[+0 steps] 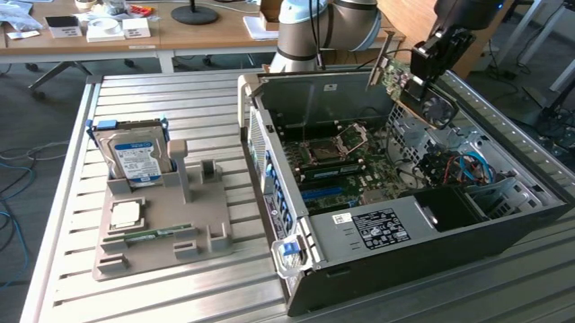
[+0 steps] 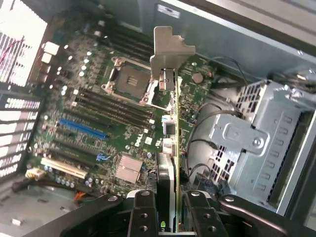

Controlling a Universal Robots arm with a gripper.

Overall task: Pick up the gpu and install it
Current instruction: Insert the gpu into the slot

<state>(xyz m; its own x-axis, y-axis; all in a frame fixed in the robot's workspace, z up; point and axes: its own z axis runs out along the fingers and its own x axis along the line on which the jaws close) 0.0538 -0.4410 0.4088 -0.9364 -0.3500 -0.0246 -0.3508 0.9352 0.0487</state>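
Silver-bracketed, black-faced flat expansion card, the gpu (image 1: 418,94), hangs in the air over the far right corner of the open black tower case (image 1: 503,232), as the exterior view has it. The black two-finger gripper (image 1: 424,67) has it clamped, jaws part-way closed on the card's thickness. From the wrist, the card (image 2: 173,143) shows edge-on between the two fingers (image 2: 143,215), its metal bracket (image 2: 170,47) pointing away from the gripper.

Pick-up: done, judging by the grip and the card clear of any support.

Install: not done. The card is apart from the green motherboard (image 2: 98,108). The blue expansion slot (image 2: 81,128) and the white one (image 2: 61,168) stand empty.

On the exterior view's left, the grey plastic fixture tray (image 1: 202,232) holds the boxy silver hard drive (image 1: 134,158), a square processor chip (image 1: 126,214) and a narrow green memory stick (image 1: 153,234), none touched by the gripper.
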